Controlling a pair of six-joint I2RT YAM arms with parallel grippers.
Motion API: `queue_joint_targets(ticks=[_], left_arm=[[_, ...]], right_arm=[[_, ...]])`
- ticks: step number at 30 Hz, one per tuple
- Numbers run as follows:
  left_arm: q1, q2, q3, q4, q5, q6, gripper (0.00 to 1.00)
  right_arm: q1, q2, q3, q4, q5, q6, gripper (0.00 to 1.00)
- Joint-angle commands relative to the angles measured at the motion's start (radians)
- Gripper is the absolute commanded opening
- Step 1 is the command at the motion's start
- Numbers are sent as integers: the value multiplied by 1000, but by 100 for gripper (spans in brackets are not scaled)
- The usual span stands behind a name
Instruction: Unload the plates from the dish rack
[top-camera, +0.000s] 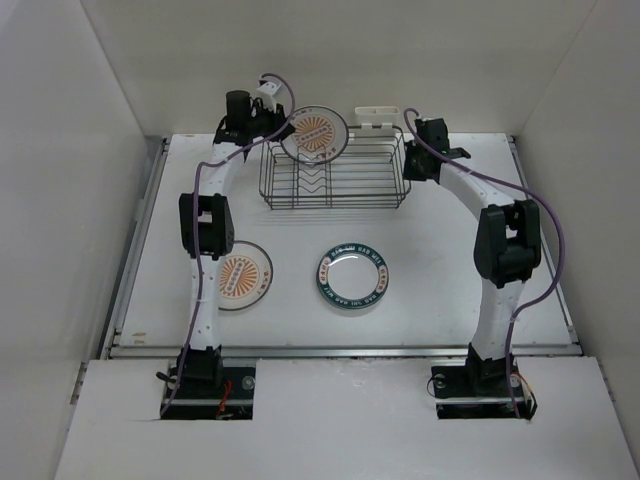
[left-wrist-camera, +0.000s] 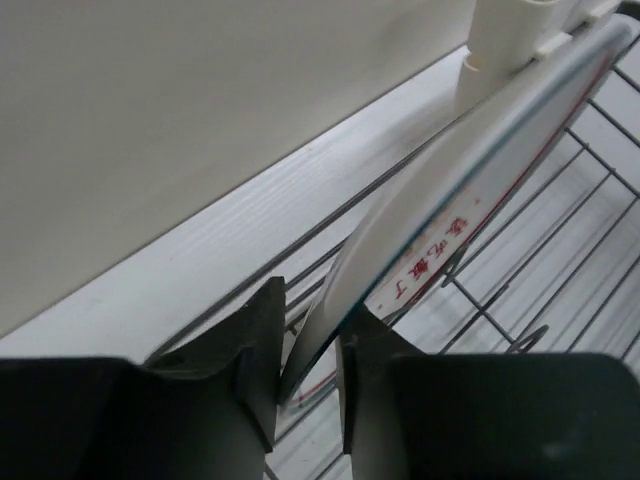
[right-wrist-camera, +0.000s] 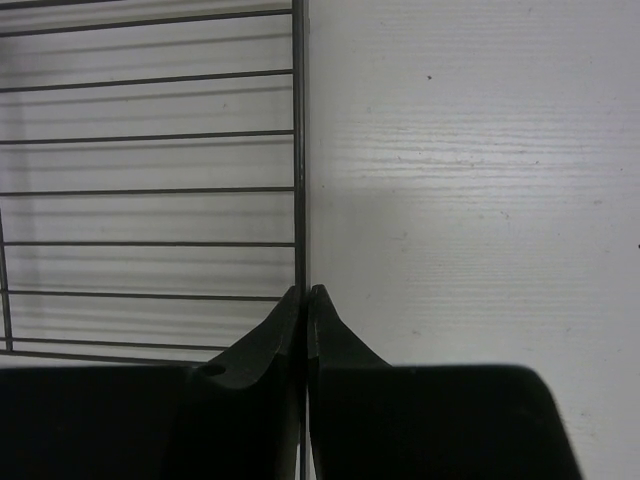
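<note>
The left claw (left-wrist-camera: 305, 345) is gripping the rim of the small round orange-sunburst plate (top-camera: 314, 135) standing in the far-left corner of the dark wire dish rack (top-camera: 336, 206), the right claw (right-wrist-camera: 307, 295) is clenching the rack's end wire; lift-out step, probably needing a straight upward pull.

Sunburst plate (top-camera: 315, 135) at rack (top-camera: 335, 188) (far-left corner); orange plate (top-camera: 243, 277), green-rimmed plate (top-camera: 353, 279) on table (top-camera: 460, 290).

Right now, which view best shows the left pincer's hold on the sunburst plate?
Left wrist: the sunburst plate stands edge-on between the fingers of the left pincer. Top external shows its orange face, grip unclear. Right wrist shows only dish rack wire.
</note>
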Motion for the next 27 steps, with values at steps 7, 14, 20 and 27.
queue_joint_targets(ticks=[7,14,20,27], left_arm=[[3,-92,-61,106,3,-120,0],[12,-268,-136,119,115,-218,0],[31,-357,-99,66,250,-335,0],[69,-505,-108,-216,325,-317,0]], right_arm=[[17,-8,18,-129,-67,-20,4],[17,-19,-5,-98,-67,-20,4],[17,-19,-5,-60,-131,20,4],[17,-19,-14,-26,-131,43,4]])
